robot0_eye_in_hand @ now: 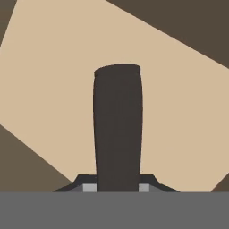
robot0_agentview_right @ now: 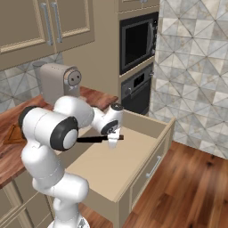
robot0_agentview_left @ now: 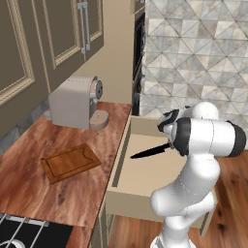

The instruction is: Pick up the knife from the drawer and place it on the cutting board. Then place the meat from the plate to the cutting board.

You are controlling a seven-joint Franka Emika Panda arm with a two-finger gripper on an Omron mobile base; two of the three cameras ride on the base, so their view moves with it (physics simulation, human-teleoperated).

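The gripper [robot0_agentview_right: 113,139] clenches the knife [robot0_agentview_left: 149,152] by its handle, holding it level above the open drawer [robot0_agentview_left: 145,177].

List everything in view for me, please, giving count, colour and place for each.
knife: one, black blade, dark handle, held level over the open drawer
drawer: one, beige, pulled open below the counter
cutting board: one, reddish-brown, flat on the counter
counter: one, reddish wood, left of the drawer
coffee machine: one, beige, at the back of the counter
wall ovens: two, black, stacked beyond the drawer
stove: one, black, near corner of the counter
gripper: one, dark, shut on the knife handle
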